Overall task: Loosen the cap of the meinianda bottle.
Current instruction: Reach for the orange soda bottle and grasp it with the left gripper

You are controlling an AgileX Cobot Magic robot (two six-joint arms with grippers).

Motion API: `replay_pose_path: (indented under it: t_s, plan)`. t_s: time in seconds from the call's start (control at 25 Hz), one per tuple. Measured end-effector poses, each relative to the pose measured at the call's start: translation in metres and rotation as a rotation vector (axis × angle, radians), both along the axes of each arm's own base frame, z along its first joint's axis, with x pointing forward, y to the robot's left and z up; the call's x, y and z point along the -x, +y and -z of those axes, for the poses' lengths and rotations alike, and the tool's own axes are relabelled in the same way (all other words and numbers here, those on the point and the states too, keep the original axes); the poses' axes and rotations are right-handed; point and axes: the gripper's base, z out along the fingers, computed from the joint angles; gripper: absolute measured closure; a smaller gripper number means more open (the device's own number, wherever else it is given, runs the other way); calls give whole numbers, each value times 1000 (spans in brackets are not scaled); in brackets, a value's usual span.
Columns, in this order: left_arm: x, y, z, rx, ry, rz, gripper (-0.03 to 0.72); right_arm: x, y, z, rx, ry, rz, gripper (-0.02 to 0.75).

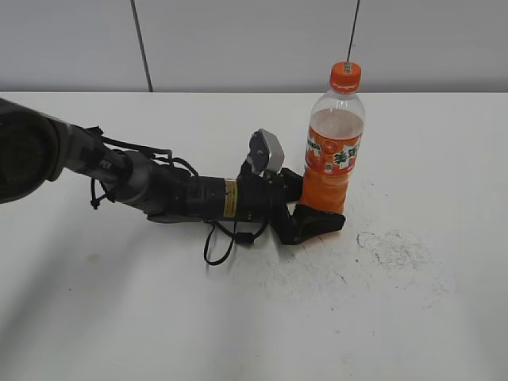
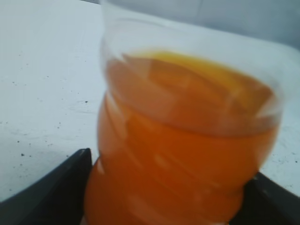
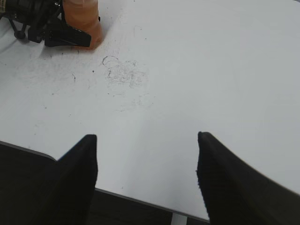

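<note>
The meinianda bottle point(image 1: 334, 151) stands upright on the white table, clear plastic with orange drink and an orange label. Its orange cap point(image 1: 345, 77) sits on top. My left gripper point(image 1: 313, 210) reaches in from the left and is open around the bottle's lower body. In the left wrist view the bottle point(image 2: 183, 145) fills the frame between the two black fingers. My right gripper point(image 3: 146, 159) is open and empty above the table's near edge, far from the bottle base point(image 3: 83, 21), which shows at the top left of the right wrist view. The right gripper is out of the exterior view.
The white table point(image 1: 413, 317) has scuff marks point(image 1: 393, 248) to the right of the bottle. A loose black cable point(image 1: 218, 242) hangs under the left arm. The table's front edge point(image 3: 136, 200) shows in the right wrist view.
</note>
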Motion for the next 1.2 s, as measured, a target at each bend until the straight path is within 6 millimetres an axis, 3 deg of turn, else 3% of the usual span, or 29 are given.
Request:
replay_pose_path:
  t_s: [0.2, 1.0, 1.12, 1.2]
  plan:
    - [0, 0, 0, 1, -2, -1, 114, 0, 0, 0, 0, 0, 0, 245]
    - [1, -1, 0, -8, -21, 31, 117, -1, 2, -1, -39, 2, -6, 245]
    - [1, -1, 0, -9, -22, 32, 117, -12, 7, -4, -121, 59, -9, 245]
    - [1, -1, 0, -11, -23, 31, 117, -30, 12, -10, -200, 112, -21, 245]
